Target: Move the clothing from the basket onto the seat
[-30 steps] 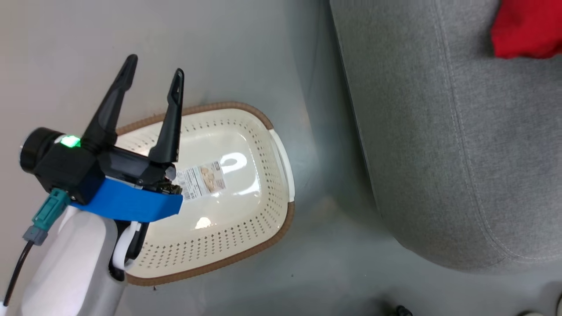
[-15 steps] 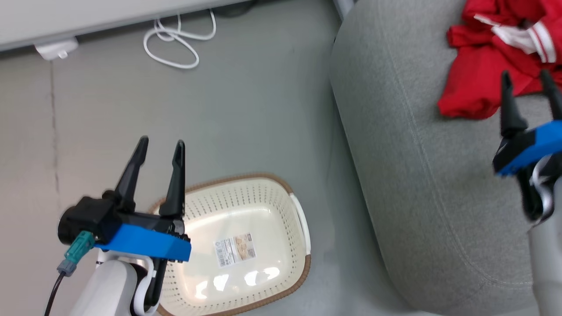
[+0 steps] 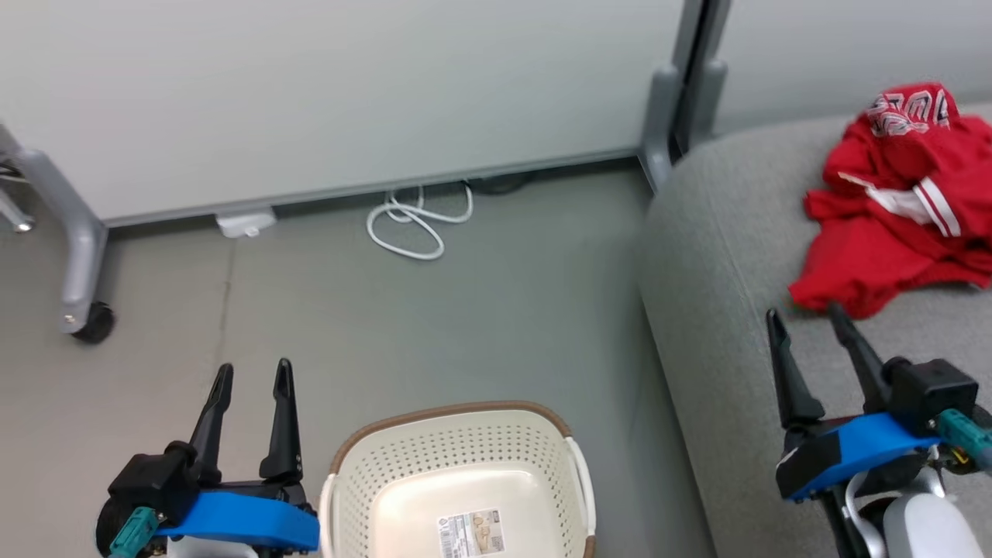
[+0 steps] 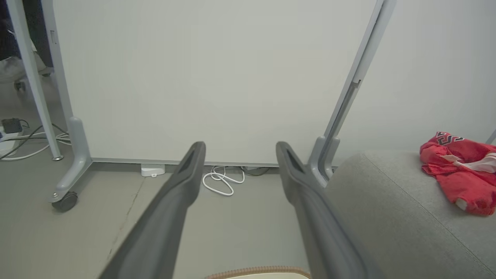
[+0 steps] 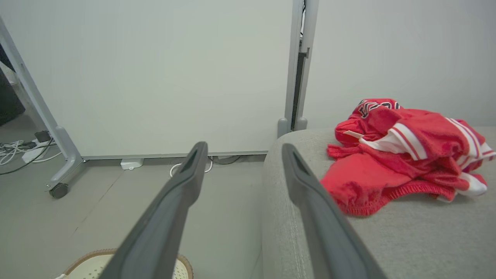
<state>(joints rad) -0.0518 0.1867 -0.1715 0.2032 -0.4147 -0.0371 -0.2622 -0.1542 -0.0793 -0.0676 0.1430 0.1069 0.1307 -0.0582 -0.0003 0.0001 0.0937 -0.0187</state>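
Because the whole head view has swung upward over the last second, the change here is mostly the camera lifting, not the things moving: a second ago it looked straight down into the basket, and now it takes in floor, wall and sofa together.

The seat (image 3: pixel 721 325) fills the right side, and the clothing (image 3: pixel 891 225) lies on it in one crumpled red heap, lettering uppermost at the far end. The basket (image 3: pixel 434 453) stands on the floor just beside the seat's edge, its bottom bare but for a paper label (image 3: pixel 474 533). By that showing the transfer looks still undone, with the clothing left to fetch.

The right gripper (image 3: pixel 802 314) hangs over the seat just short of the heap, fingers spread and holding nothing. The left gripper (image 3: pixel 252 372) hovers over the floor beside the basket, likewise parted and empty.

Behind stands a pale partition panel (image 3: pixel 349 93) on grey legs, one with a caster (image 3: pixel 94 324), and a coiled white cable (image 3: pixel 415 225) lies at its foot. All are well apart from both arms, so nothing blocks a withdrawal.
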